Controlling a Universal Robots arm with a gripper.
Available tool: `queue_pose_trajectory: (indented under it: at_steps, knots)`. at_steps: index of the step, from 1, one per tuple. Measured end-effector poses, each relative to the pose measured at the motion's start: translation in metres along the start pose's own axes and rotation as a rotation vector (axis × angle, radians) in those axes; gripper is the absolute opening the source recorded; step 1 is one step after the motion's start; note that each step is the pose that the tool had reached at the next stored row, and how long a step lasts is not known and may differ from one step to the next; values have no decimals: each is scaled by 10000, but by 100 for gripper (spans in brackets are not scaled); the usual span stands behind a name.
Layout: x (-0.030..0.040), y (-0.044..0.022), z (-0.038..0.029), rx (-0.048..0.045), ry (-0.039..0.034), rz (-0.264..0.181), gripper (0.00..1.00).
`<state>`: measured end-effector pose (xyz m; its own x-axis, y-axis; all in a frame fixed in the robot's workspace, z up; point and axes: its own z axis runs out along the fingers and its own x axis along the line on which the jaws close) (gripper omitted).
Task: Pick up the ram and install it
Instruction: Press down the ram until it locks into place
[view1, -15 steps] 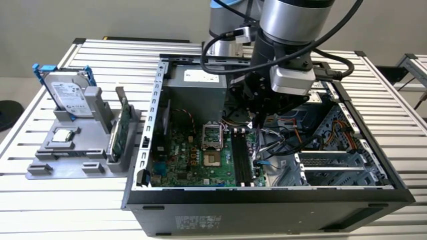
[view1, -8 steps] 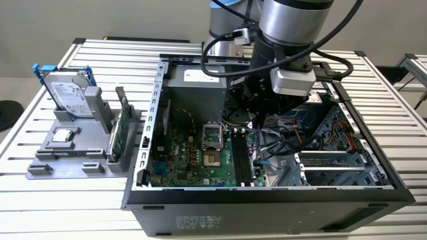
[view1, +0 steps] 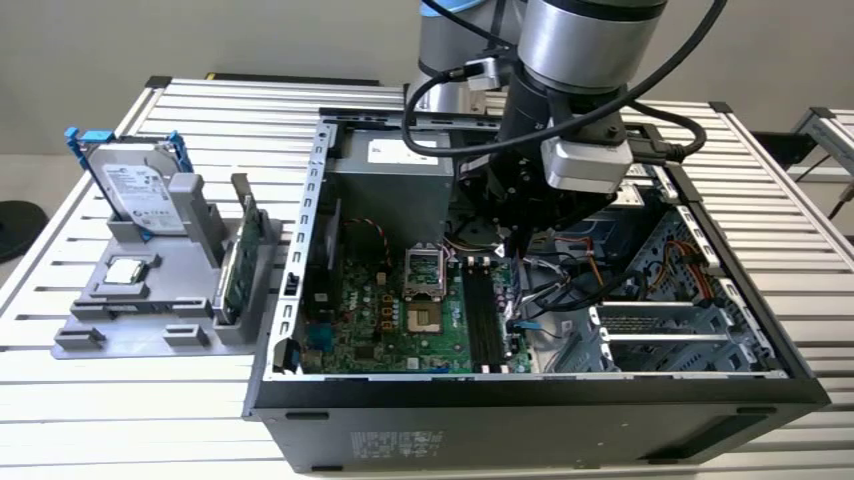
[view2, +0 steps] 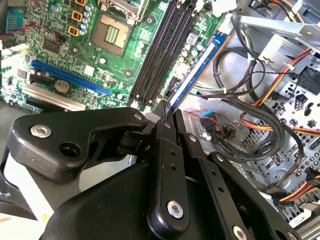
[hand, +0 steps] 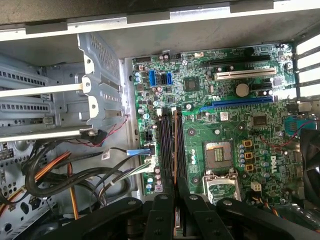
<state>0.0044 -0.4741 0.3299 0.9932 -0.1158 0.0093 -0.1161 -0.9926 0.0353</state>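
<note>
Black gripper (hand: 175, 200) closed edge-on around the thin ram (hand: 175, 150), held over the green motherboard (hand: 225, 115) alongside its black slots (hand: 165, 145), CPU socket (hand: 218, 155) to one side, loose cables (hand: 65, 175) and grey drive cage (hand: 50, 100) to the other.

My workbench (view1: 120, 420) is a slatted top of pale aluminium rails running across the exterior view. Behind it stands a plain grey wall (view1: 80, 40), evenly lit with soft shadows. At the exterior view's left edge I see a dark round base (view1: 16, 222) on the floor; at its right edge, a second slatted frame (view1: 830, 135).
</note>
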Motion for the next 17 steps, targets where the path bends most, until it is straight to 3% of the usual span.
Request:
queue_pose_trajectory:
  at_steps: [17]
  knots:
    - [0,-1,37,0,1,0,0]
